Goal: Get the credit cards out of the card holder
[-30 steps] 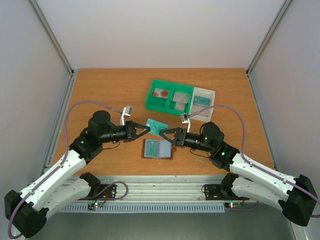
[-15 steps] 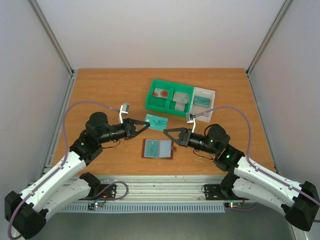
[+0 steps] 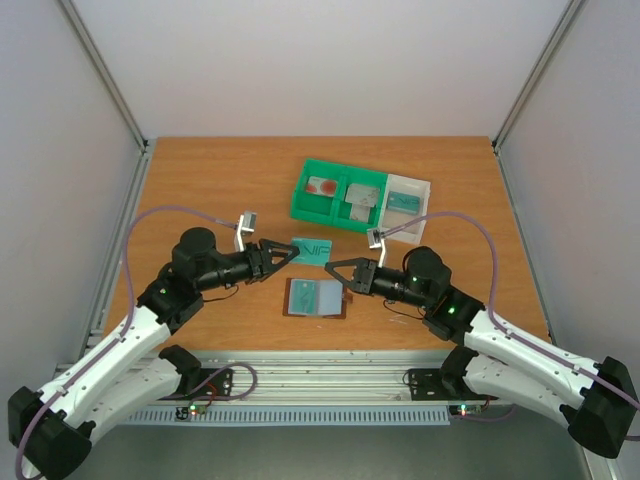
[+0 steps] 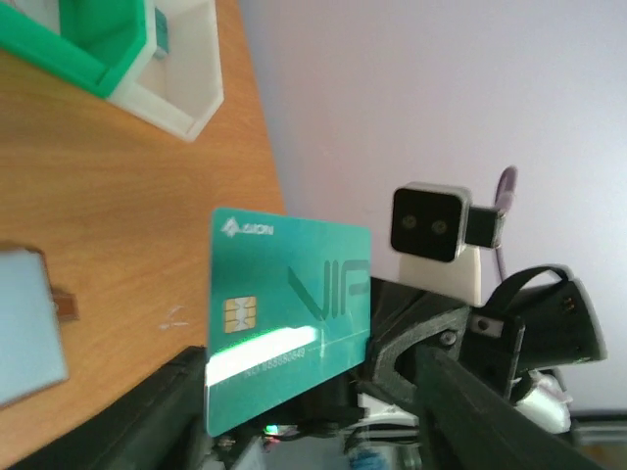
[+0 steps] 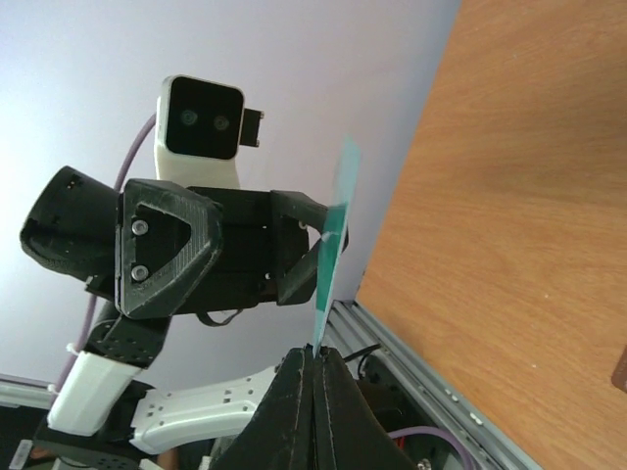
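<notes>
A teal credit card (image 3: 312, 249) marked VIP hangs in the air between the two grippers, above the table. My right gripper (image 5: 315, 352) is shut on its lower edge, and the card (image 5: 334, 230) shows edge-on above the fingertips. My left gripper (image 4: 294, 436) is open, its fingers (image 4: 495, 411) standing apart on either side of the card (image 4: 289, 313) without pinching it. The card holder (image 3: 315, 297) lies open and flat on the table below them, brown with pale blue-grey pockets. Its pale edge (image 4: 24, 328) shows in the left wrist view.
A green-and-white compartment tray (image 3: 400, 181) stands behind the grippers, with a reddish card (image 3: 322, 186), a grey card (image 3: 360, 197) and a teal card (image 3: 403, 201) in its sections. Grey walls close the table on three sides.
The right gripper has closed on the teal card's edge. The left gripper, which held the card a second ago, has opened its jaws off it. The card holder has not moved.
</notes>
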Motion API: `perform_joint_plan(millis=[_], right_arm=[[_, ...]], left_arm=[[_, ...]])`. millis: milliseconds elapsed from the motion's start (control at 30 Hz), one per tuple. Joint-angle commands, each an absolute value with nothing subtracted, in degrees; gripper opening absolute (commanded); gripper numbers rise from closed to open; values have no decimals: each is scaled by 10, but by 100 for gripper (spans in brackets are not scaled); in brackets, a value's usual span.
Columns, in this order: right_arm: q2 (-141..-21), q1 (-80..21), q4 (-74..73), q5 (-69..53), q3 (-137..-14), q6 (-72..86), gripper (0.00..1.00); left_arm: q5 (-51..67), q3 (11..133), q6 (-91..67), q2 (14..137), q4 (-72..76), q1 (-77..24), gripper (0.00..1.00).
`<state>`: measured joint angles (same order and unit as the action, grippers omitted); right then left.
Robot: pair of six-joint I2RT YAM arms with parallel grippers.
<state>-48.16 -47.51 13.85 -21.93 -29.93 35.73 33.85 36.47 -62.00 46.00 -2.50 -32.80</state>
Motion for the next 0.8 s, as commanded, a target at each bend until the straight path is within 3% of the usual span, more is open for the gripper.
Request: perform_joint_plan(millis=[0, 367, 767], right_arm=[[-483, -466, 100, -203, -334, 316, 1], [-539, -377, 36, -276, -367, 304, 1], [-568, -220, -135, -296, -464, 187, 1]], left_arm=[[319, 366, -587, 457, -60, -326, 65], [239, 396, -496, 452, -207, -325, 99], [216, 398, -445, 465, -265, -326, 99]])
